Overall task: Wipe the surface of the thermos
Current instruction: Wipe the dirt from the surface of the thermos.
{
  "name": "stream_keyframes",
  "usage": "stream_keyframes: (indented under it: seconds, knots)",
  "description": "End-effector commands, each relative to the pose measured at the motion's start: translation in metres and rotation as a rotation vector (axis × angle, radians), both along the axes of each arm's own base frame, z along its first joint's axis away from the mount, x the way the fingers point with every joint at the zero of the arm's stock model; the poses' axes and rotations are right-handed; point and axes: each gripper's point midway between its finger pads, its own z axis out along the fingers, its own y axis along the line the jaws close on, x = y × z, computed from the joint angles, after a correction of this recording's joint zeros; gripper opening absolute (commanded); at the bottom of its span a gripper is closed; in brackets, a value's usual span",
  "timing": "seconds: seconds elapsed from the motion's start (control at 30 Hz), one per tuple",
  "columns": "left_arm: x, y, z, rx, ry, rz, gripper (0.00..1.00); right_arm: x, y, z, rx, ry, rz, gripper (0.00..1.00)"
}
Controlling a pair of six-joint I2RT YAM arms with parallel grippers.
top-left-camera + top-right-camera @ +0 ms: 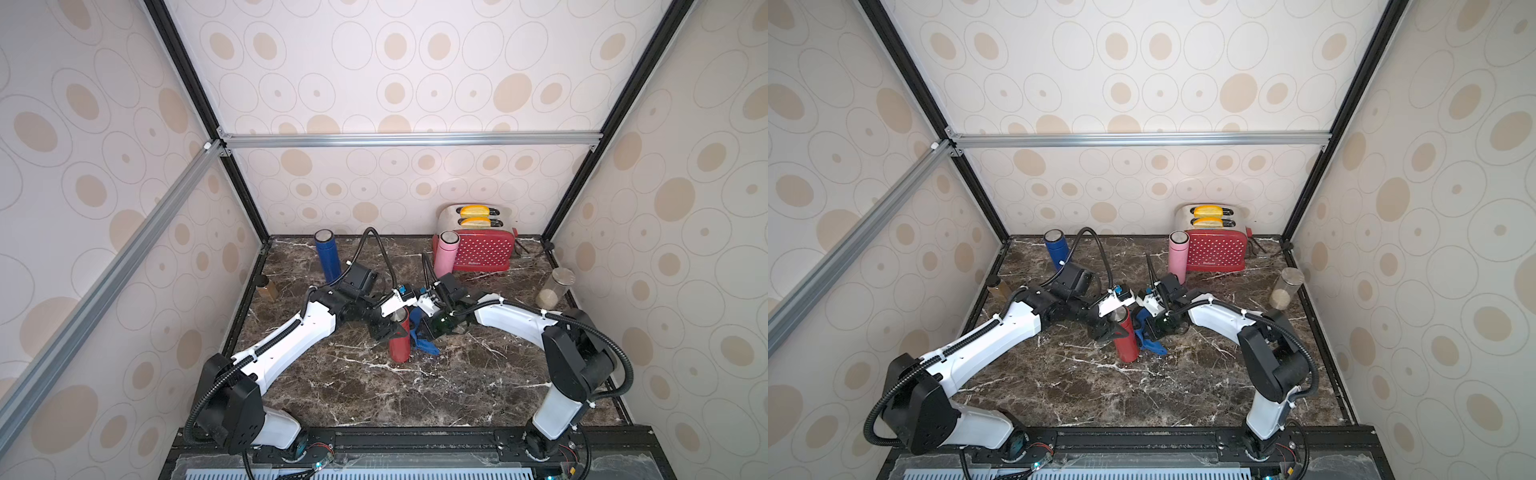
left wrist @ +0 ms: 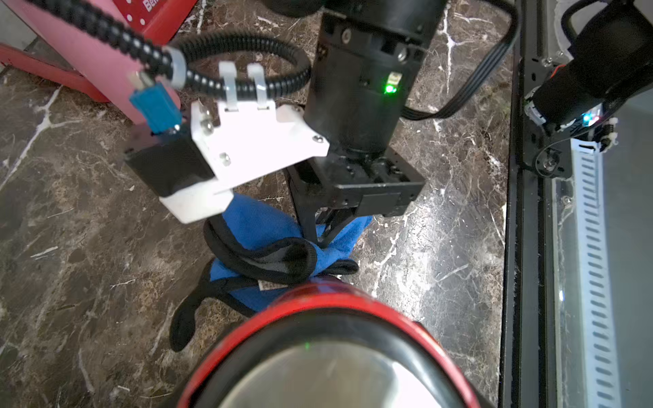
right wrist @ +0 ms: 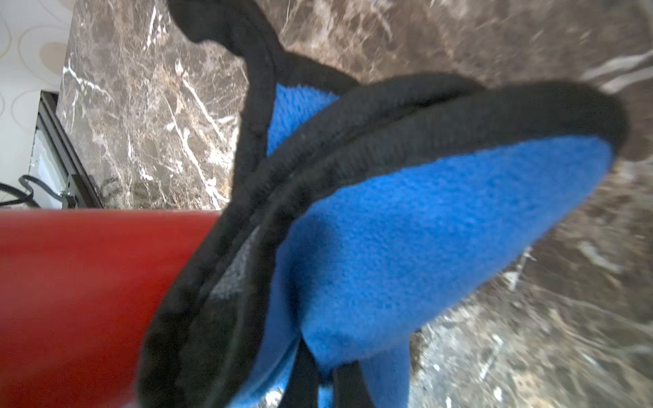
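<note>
In both top views: appears caught in the wiping step itself, with the blue cloth (image 1: 420, 338) already against the red thermos (image 1: 399, 345). Next, probably calls for drawing the cloth along and around the body while holding the brace firm, without tipping it. Steadies the thermos upright on the marble counter (image 1: 374, 395) with the left gripper (image 1: 390, 329), with jaws part-way apart and clamped round the upper body just below the cap. Pinches a fold of cloth in the right gripper (image 1: 428, 328), with jaws pressed together, and lays it on the flank opposite the left fingers, with the loose end hanging below the right fingertips.

From the left wrist: looks straight down on the steel cap (image 2: 318, 374) and red shoulder, directly beneath; shows nothing of the left fingers themselves. Shows the right fingers (image 2: 306, 220) meeting in a point on the cloth (image 2: 261, 226), with black hem bunched between them and the thermos.

From the right wrist: fills with cloth (image 3: 424, 229) draped past the hidden fingertips, touching the thermos (image 3: 88, 282) just beside them.
</note>
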Motion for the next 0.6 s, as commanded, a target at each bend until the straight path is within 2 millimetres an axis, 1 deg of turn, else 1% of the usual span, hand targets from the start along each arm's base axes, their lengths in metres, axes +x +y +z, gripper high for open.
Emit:
stream_keyframes:
  seconds: [0.0,0.07,0.23,0.47,0.57]
  knots:
    - [0.014,0.008,-0.006,0.066,-0.055,0.053,0.2,0.001,-0.009,0.01,-0.04,-0.038,-0.03,0.0]
    - [0.011,0.005,-0.007,0.078,-0.061,0.04,0.25,0.003,-0.016,0.014,-0.062,-0.066,-0.047,0.0]
    - [0.002,-0.003,-0.007,0.082,-0.085,-0.001,0.31,0.001,-0.026,0.022,-0.085,-0.097,-0.062,0.0]
    - [0.002,-0.006,-0.009,0.073,-0.079,0.001,0.44,-0.002,-0.032,0.021,-0.097,-0.105,-0.078,0.0]
    - [0.0,-0.008,-0.007,0.068,-0.084,-0.012,0.49,-0.002,-0.036,0.019,-0.113,-0.109,-0.091,0.0]
